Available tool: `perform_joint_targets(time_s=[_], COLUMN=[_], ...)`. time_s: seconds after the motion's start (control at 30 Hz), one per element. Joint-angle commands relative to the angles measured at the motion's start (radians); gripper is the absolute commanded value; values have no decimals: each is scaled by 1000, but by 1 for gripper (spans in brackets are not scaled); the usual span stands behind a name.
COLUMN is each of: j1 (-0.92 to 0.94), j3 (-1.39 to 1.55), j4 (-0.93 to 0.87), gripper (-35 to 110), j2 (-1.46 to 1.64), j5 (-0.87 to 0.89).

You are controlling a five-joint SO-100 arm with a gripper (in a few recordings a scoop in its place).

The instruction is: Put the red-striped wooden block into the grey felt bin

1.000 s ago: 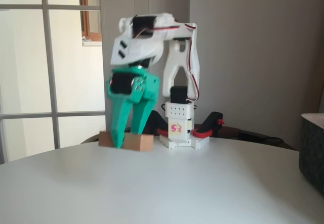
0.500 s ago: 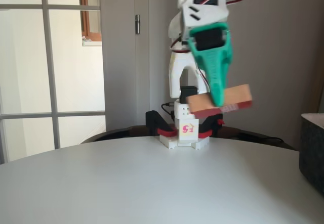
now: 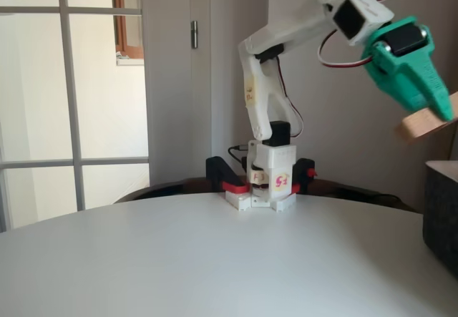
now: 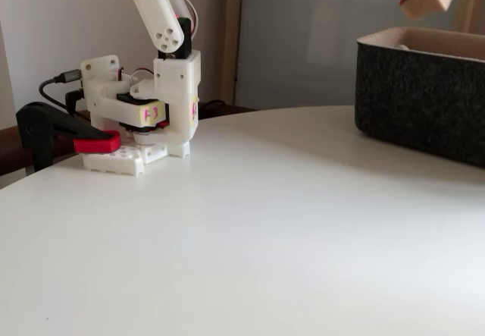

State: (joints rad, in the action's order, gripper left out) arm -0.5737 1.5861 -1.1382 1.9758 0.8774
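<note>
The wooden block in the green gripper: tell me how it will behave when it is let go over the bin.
The wooden block looks rigid with flat faces, so it should likely drop without bending and land flat rather than roll. The gripper lifts it in a narrow pinch, so it seems light. The grey felt bin looks soft, so a bounce out seems unlikely.

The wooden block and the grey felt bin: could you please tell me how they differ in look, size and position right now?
The wooden block is small, pale brown and hard-edged; the grey felt bin is far larger, dark charcoal and fuzzy with a pale rim. The block hangs tilted in the air, gripped by the green tool; the bin stands upright on the white table. The block sits above the bin's rim, not inside. Both are boxy.
</note>
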Motion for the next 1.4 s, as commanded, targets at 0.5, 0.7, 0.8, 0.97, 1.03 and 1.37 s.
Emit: perform_joint_targets(time_s=[0.5,0.7,0.8,0.97,1.03,1.37], j1=[-181,-181,-195,-213,-216,-206], j3=[-302,-301,-302,-322,-331,-322], j4=[144,141,141,114,78,-256], gripper=[7,20,26,30,30,29], j2=[-403,-425,-420,-399,-371,-101], j5=[-147,-158,-175,-202,-207,-172])
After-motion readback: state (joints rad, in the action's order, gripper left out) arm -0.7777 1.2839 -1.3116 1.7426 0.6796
